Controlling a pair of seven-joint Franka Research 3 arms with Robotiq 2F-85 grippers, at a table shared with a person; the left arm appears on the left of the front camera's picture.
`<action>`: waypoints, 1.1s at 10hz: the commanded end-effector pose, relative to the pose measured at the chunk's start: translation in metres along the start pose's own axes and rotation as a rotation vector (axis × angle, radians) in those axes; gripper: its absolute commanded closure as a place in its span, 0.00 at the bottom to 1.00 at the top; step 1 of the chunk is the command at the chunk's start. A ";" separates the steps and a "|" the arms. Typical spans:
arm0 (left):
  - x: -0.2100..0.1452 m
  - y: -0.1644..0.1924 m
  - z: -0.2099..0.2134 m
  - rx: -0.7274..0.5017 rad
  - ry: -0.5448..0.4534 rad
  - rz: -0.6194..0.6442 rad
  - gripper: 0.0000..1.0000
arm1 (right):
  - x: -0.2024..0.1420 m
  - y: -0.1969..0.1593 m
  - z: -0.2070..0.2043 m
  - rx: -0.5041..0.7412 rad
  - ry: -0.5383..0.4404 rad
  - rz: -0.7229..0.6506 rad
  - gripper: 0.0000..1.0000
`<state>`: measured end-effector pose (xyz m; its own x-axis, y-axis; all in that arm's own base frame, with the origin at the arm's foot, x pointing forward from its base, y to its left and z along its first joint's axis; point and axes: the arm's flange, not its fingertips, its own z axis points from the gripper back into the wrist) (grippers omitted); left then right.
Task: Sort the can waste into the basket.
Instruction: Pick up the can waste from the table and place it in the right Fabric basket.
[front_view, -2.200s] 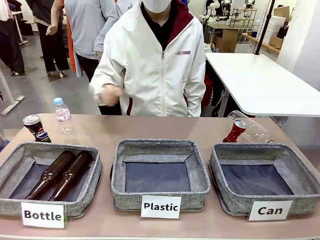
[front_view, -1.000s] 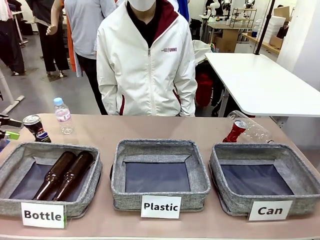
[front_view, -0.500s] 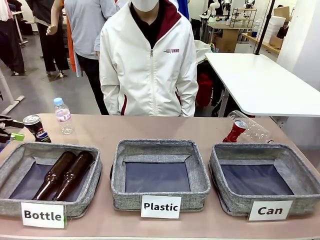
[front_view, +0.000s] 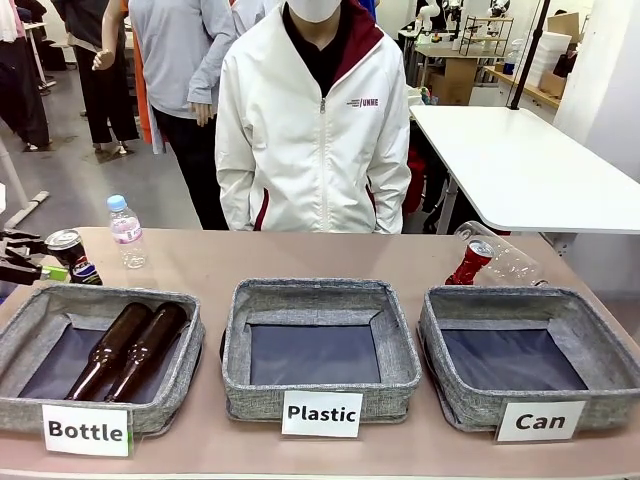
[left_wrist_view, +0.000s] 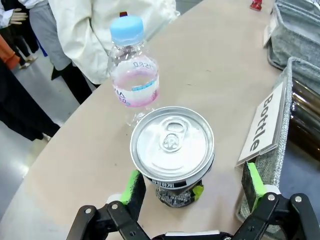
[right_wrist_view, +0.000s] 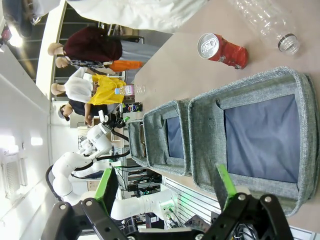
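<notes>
Two cans left, both on the tabletop outside the Can basket (front_view: 470, 405)

Dark blue can (left_wrist_view: 172, 150) stands upright at the far left by the water bottle (left_wrist_view: 134, 82). It's already between the left gripper's (left_wrist_view: 192, 182) wide-open fingers, not pinched. Red can (front_view: 470, 262) leans behind the Can basket, nearer the right gripper (right_wrist_view: 166, 185), which is also spread wide and empty.

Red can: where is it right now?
In the front view the red can leans at the right, just behind the far wall of the Can basket, beside a clear plastic bottle.
</notes>
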<state>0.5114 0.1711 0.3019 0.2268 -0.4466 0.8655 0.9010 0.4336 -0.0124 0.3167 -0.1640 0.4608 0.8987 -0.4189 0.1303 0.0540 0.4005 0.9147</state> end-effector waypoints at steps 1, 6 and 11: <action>0.002 0.001 -0.010 -0.012 -0.024 0.018 0.00 | 0.003 0.001 0.000 0.027 -0.011 0.022 0.00; 0.003 0.004 -0.028 -0.060 -0.054 0.029 0.00 | 0.003 0.001 0.000 0.027 -0.011 0.022 0.00; 0.005 0.010 -0.031 -0.062 -0.123 0.090 0.11 | 0.003 0.001 0.000 0.027 -0.011 0.022 0.00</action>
<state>0.5278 0.1497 0.2871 0.2533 -0.3631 0.8967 0.9083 0.4083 -0.0913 0.3167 -0.1641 0.4608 0.8987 -0.4189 0.1303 0.0540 0.4005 0.9147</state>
